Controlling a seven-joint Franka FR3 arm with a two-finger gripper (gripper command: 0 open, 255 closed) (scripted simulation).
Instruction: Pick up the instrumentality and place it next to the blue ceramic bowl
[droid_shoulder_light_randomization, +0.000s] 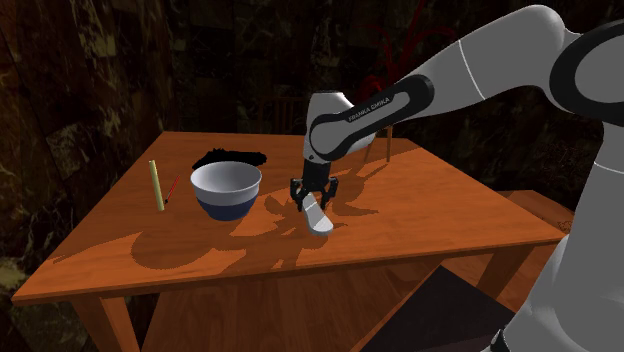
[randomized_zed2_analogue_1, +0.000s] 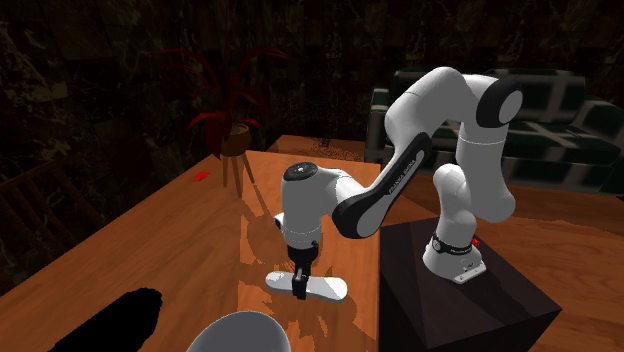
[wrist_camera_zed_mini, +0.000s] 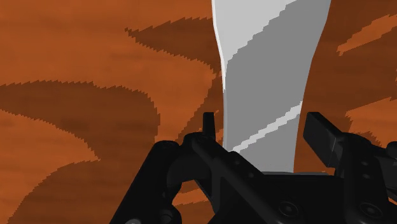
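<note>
Nearest to us in the wrist view is the all-black two-finger gripper (wrist_camera_zed_mini: 263, 127). Its fingers stand apart on either side of the narrow waist of the flat, pale grey-white elongated instrument (wrist_camera_zed_mini: 270, 83). A thin strip of table shows between one finger and the instrument's edge. The other finger is just beside the opposite edge, and we cannot tell whether it touches. We see no grasp.

The instrument lies flat on the orange-brown wooden table (droid_shoulder_light_randomization: 450, 215). In the wrist view its long axis runs straight away from the gripper and widens until the frame cuts it off. In the second exterior view the instrument (randomized_zed2_analogue_1: 310, 287) lies almost level, with a rounded end on each side of the gripper (randomized_zed2_analogue_1: 300, 290). In the shoulder view the instrument (droid_shoulder_light_randomization: 318, 222) slants toward the lower right below the gripper (droid_shoulder_light_randomization: 312, 200), which hides its upper part.

On the shoulder view's left, near the instrument but apart from it, stands the round bowl with a white inside and a blue lower wall (droid_shoulder_light_randomization: 226, 190). Between them we see bare table crossed by the arm's shadow. Just behind the bowl is a black blot (droid_shoulder_light_randomization: 232, 157). Farther left lies a yellowish stick (droid_shoulder_light_randomization: 156, 185) with a thin red line (droid_shoulder_light_randomization: 172, 190) beside it, too small for us to identify.

In the second exterior view the bottom edge cuts off all but the rim of the bowl (randomized_zed2_analogue_1: 240, 335). On the table, near its far edge, stands a red potted plant (randomized_zed2_analogue_1: 235, 110), and behind the table a dark sofa (randomized_zed2_analogue_1: 560, 120).
</note>
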